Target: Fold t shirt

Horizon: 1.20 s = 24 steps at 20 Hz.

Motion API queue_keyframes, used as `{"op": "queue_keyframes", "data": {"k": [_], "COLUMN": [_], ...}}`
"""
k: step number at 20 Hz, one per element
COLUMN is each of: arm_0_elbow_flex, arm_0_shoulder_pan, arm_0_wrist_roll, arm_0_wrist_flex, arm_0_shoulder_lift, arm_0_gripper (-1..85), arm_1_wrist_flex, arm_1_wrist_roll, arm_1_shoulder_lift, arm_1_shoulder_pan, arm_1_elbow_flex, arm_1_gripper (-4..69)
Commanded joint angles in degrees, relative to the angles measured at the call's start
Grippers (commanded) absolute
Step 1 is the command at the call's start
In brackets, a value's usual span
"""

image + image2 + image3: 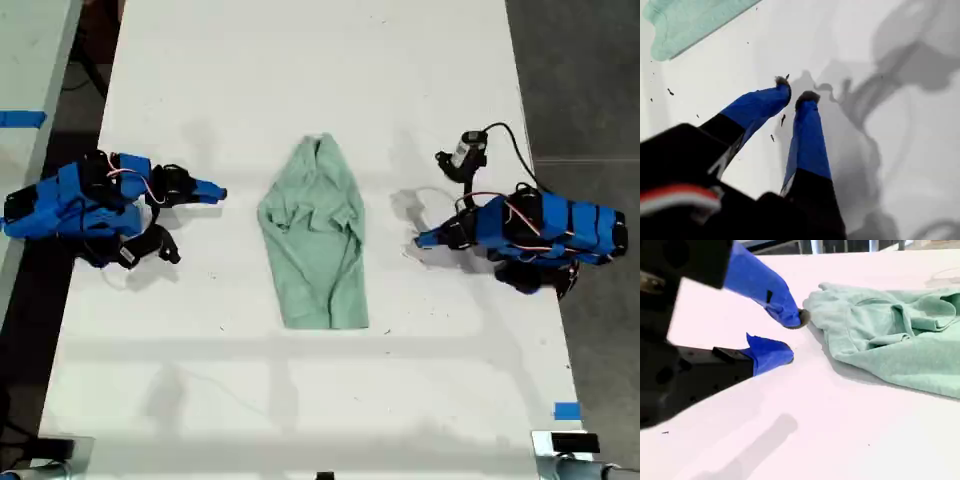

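The t shirt (316, 238) is lying bunched up lengthwise mid-worktop (300, 80), between both arms. My first claw (794, 97) sits empty over bare worktop, tips nearly together with only a small gap. My second claw (792, 337) is nearly closed, right next to the shirt's edge, holding nothing.

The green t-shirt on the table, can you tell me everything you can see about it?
The t shirt is small, pale mint green and looks like soft, wrinkled cloth. It lies bunched into a long shape, narrow at its far end and wider near the camera, in the middle of the white table in the exterior view. Folds gather across its upper half. Neither tool holds it; only the table touches it.
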<state>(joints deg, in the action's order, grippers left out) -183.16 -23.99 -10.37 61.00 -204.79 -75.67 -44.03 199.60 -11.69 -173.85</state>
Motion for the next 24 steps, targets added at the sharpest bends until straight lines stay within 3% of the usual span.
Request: {"op": "queue_keyframes", "data": {"k": [1,10,12,13,17,18,19,20,21,22,23,24], "arm_0_elbow_flex": [-0.7,-0.7,-0.62,-0.53,0.26,0.35,0.7,1.58,2.55,3.52,5.36,9.05], "arm_0_shoulder_pan": [-1.41,0.09,0.35,0.26,2.2,4.13,6.06,7.73,8.88,9.84,10.63,11.87], "arm_0_wrist_roll": [-0.79,1.05,1.05,1.05,5.1,6.94,9.4,11.69,14.06,15.29,16.44,17.75], "arm_0_wrist_flex": [0.0,0.09,0.09,0.18,-0.62,-2.37,-4.13,-5.45,-6.15,-7.56,-8.53,-9.76], "arm_0_shoulder_lift": [-0.53,-0.53,-0.53,-0.53,-0.7,-0.7,-0.7,-0.7,-0.7,-0.35,2.46,9.76], "arm_0_gripper": [5.2,4.9,3.1,0.8,-0.1,-0.1,-0.2,-0.2,-0.2,-0.3,-0.3,-0.3], "arm_1_wrist_flex": [-0.26,-0.26,-0.26,-0.26,-0.18,0.0,-0.26,-1.58,1.58,9.23,13.01,8.44], "arm_1_wrist_roll": [-0.79,-0.79,3.16,7.91,47.46,47.11,32.87,30.06,31.29,31.64,31.73,33.93], "arm_1_shoulder_lift": [0.79,0.79,0.88,0.88,0.97,1.05,1.05,1.05,1.05,1.14,0.26,-2.81], "arm_1_shoulder_pan": [0.0,0.0,-1.23,-1.85,0.62,3.43,3.87,4.83,3.6,4.92,6.42,6.86], "arm_1_elbow_flex": [-4.39,-4.39,-4.39,-4.39,-4.39,-3.25,-1.49,-0.7,-1.67,-2.55,-1.23,3.87], "arm_1_gripper": [5.6,5.6,5.4,5.3,7.6,7.4,0.8,0.3,0.3,4.0,8.3,2.7]}}
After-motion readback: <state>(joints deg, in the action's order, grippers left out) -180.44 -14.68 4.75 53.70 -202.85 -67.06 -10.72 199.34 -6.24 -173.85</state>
